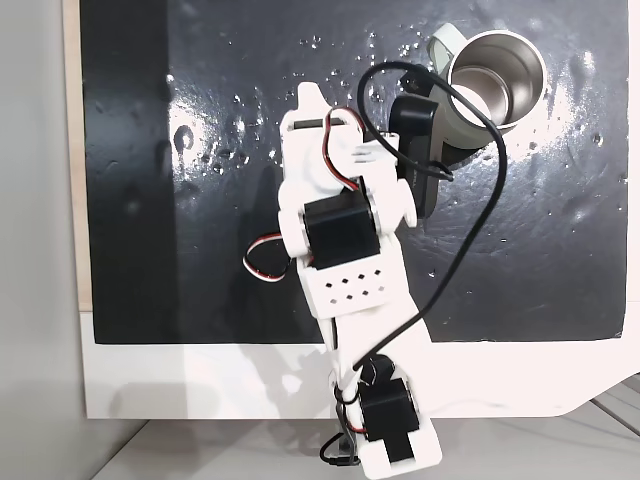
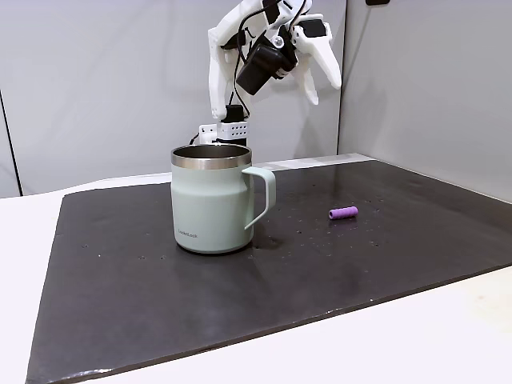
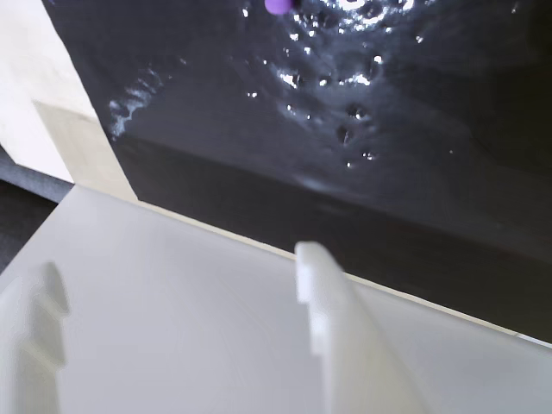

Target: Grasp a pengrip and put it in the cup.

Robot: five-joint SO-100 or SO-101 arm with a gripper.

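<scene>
I am holding the gripper (image 2: 320,76) high above the mat (image 2: 400,240) with its jaws apart and empty, so I am judging the reach is just starting: next I need to descend onto the pengrip (image 2: 343,213) lying beside the cup (image 2: 210,204).
</scene>
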